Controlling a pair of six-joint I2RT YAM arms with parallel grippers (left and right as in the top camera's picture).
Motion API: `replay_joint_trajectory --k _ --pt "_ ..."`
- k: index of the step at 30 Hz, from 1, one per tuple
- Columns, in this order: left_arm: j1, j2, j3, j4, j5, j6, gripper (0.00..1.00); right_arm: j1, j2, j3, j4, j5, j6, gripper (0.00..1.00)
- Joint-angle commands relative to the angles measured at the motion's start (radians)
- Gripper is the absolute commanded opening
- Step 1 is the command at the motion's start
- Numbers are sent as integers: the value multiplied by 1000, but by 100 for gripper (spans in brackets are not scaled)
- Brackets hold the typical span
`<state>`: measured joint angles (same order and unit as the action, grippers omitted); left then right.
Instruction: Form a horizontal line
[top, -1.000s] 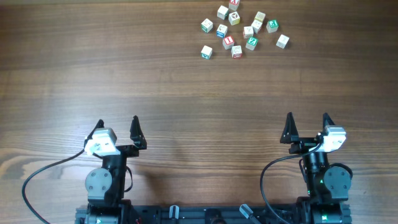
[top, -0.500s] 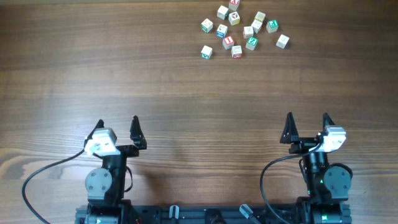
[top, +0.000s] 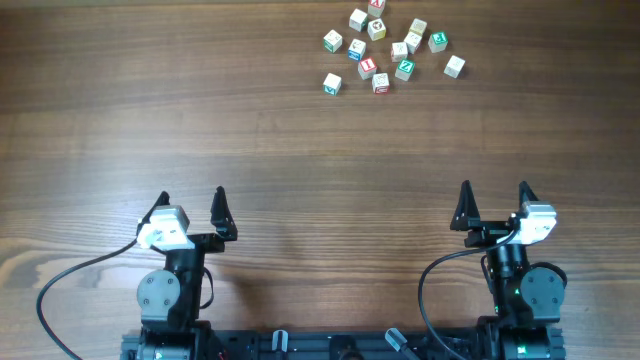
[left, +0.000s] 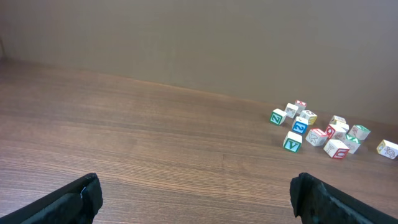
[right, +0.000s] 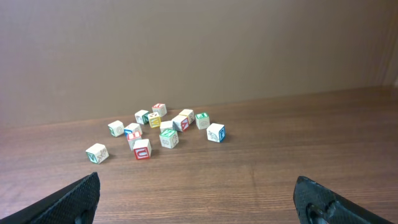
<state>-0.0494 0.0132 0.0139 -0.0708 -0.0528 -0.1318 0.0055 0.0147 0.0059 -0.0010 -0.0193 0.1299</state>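
Note:
Several small white letter cubes (top: 385, 45) lie in a loose cluster at the far middle of the wooden table, not in a row, so the horizontal line is not yet formed. A green-marked cube (top: 332, 84) and a red-marked cube (top: 380, 82) sit at the cluster's near edge. The cubes (left: 317, 127) show at the far right in the left wrist view and the cubes (right: 161, 127) at centre-left in the right wrist view. My left gripper (top: 190, 197) (left: 196, 186) and right gripper (top: 494, 188) (right: 196, 183) stand open and empty near the front edge, far from the cubes.
Both arm bases (top: 170, 295) (top: 525, 290) and their black cables (top: 60, 285) sit at the table's front edge. A plain brown wall (right: 199, 50) rises behind the table's far edge. Bare wood (top: 320, 160) lies between grippers and cubes.

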Motion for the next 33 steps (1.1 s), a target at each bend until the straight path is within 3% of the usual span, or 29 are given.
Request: replay_joint_trajectory --k 1,25,33 --pt "8 -1 -8 1 19 20 100 -3 -7 -1 3 -13 4 100" --pt "8 0 16 5 76 20 100 -3 -7 -1 3 -13 4 100" --pt "8 3 114 -106 148 20 100 -3 -7 -1 3 -13 4 100"
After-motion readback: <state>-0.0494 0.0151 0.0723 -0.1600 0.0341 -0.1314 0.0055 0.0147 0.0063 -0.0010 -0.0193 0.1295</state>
